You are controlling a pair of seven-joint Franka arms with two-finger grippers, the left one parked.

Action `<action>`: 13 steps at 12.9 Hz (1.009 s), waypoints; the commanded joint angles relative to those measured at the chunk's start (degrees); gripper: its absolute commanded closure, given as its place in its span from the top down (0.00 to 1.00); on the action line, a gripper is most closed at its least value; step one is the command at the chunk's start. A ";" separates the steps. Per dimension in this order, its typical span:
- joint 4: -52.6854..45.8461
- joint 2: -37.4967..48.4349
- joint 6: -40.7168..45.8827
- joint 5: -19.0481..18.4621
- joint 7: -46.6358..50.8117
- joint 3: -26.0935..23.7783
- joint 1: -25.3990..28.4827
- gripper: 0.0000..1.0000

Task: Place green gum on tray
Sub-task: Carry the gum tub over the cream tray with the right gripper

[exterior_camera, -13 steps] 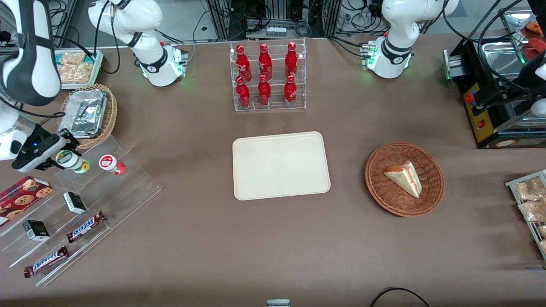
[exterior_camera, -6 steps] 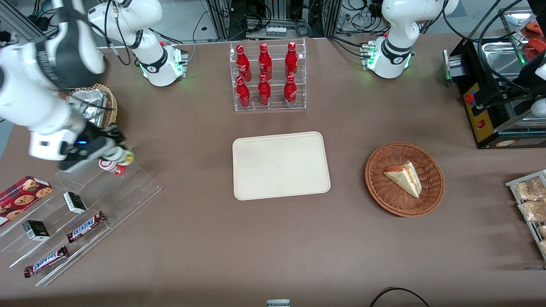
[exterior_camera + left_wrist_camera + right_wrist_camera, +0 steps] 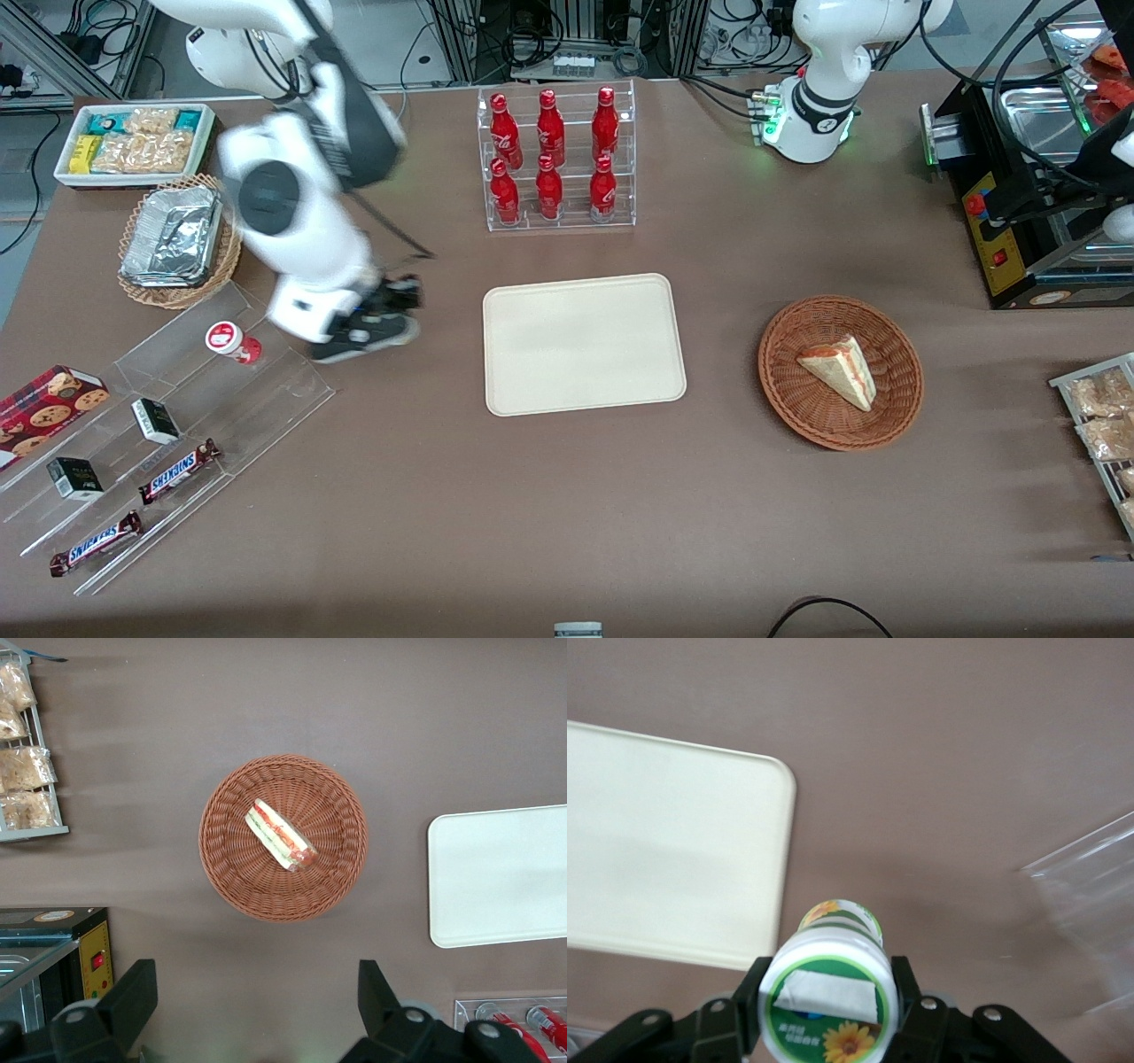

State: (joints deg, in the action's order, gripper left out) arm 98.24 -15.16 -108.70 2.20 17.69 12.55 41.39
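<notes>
My right gripper (image 3: pixel 390 310) hangs above the brown table between the clear stepped rack (image 3: pixel 221 390) and the cream tray (image 3: pixel 584 343). In the right wrist view the gripper (image 3: pixel 830 992) is shut on the green gum (image 3: pixel 830 985), a white bottle with a green-rimmed lid and a sunflower mark, held between both fingers (image 3: pixel 751 990). The gum is hidden by the gripper in the front view. The tray (image 3: pixel 664 846) lies flat and bare beside the gum in the wrist view, and also shows in the left wrist view (image 3: pixel 505 875).
The red-lidded white bottle (image 3: pixel 232 342) stays on the rack with candy bars (image 3: pixel 177 470) and small boxes. A rack of red bottles (image 3: pixel 554 159) stands farther from the camera than the tray. A wicker basket with a sandwich (image 3: pixel 840 372) lies toward the parked arm's end. A foil-lined basket (image 3: pixel 177 237) sits near the rack.
My gripper has lifted the green gum off the rack and carried it toward the tray. The red-lidded bottle stays in place.
</notes>
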 commanded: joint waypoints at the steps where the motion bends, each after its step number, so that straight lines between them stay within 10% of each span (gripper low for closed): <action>1: -14.79 -14.06 0.78 0.97 15.73 0.38 6.14 0.00; 13: -17.30 -28.17 -18.30 1.06 36.63 -7.80 8.97 0.00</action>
State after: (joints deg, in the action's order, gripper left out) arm 82.63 -41.67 -126.39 2.24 53.18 5.49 50.50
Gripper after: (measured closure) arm 0.410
